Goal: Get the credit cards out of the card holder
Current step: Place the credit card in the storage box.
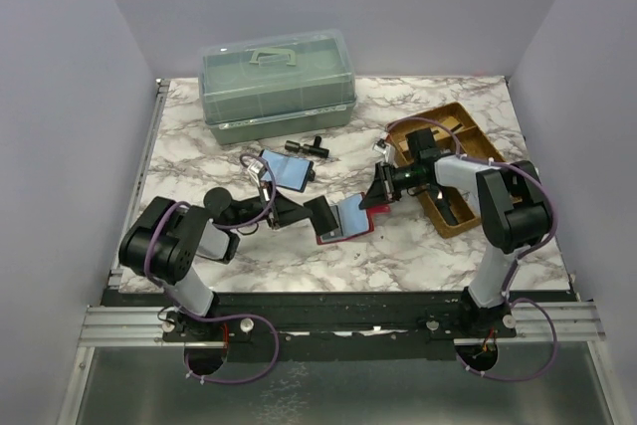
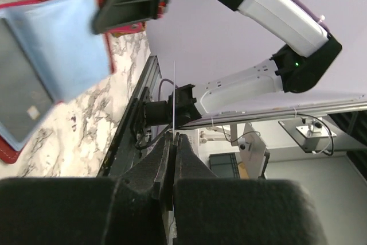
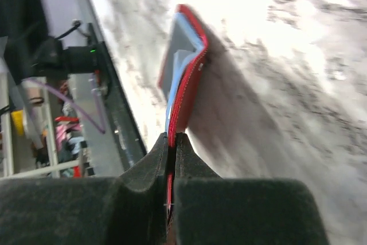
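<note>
Card holder [image 1: 350,218], mid-frame, is clamped by its red rim in right gripper [image 3: 172,139]. Left gripper [image 2: 173,137], just left of it, is closed on a thin pale strip [image 2: 174,96].

Overhead, bright soft light falls evenly from above. The marble worktop [image 1: 398,246] is crisp, with only short, faint shadows under the arms and the green box [image 1: 277,82], and no glare.

On the right wrist camera the worktop is heavily smeared and its veins are streaked. The card holder [image 3: 183,73] is soft-edged and throws a broad dark shadow to its right. The right hand [image 3: 171,142] is a near-black mass with no detail.

The left wrist view is sharper. The left hand [image 2: 173,142] is underexposed. The credit card [image 2: 174,96] pinched in it, seen edge-on, shows only as a bright hairline. The white arm [image 2: 281,10] beyond is almost blown out.
</note>
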{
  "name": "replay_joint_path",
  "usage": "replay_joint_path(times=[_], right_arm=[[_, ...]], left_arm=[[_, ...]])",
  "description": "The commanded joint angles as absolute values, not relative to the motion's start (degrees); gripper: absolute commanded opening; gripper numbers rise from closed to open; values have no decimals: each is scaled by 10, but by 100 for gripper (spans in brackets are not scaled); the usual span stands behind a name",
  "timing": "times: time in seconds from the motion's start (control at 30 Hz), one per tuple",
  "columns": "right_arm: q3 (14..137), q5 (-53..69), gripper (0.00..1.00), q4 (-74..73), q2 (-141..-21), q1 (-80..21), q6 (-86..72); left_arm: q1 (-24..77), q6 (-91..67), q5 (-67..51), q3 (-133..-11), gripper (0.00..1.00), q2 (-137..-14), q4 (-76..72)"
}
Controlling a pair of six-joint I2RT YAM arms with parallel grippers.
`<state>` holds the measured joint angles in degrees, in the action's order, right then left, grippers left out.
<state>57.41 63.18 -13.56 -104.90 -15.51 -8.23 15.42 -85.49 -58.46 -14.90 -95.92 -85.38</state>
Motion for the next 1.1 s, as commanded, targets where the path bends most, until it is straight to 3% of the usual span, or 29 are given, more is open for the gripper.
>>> replay_joint_path(times=[0.0, 0.1, 0.17, 0.3, 0.47, 0.57, 1.07], right_arm=[[611, 487, 13, -207, -1066, -151, -15], [640, 442, 42, -239, -1048, -152, 33], [660, 427, 56, -268, -1024, -151, 71], [678, 498, 72, -311, -973, -152, 142], [675, 685, 79, -383, -938, -152, 236], [674, 738, 80, -413, -919, -152, 259], [644, 814, 81, -292, -917, -152, 103]], left_arm=[[150, -816, -577, -158, 0, -898, -820], [150, -794, -577, -180, 0, -865, -768], [152, -767, -577, -195, 0, -843, -717], [163, -700, -573, -225, 0, -805, -622], [196, -566, -540, -281, 0, -756, -452], [209, -536, -520, -299, 0, -747, -426], [295, -508, -415, -351, 0, -764, -419]])
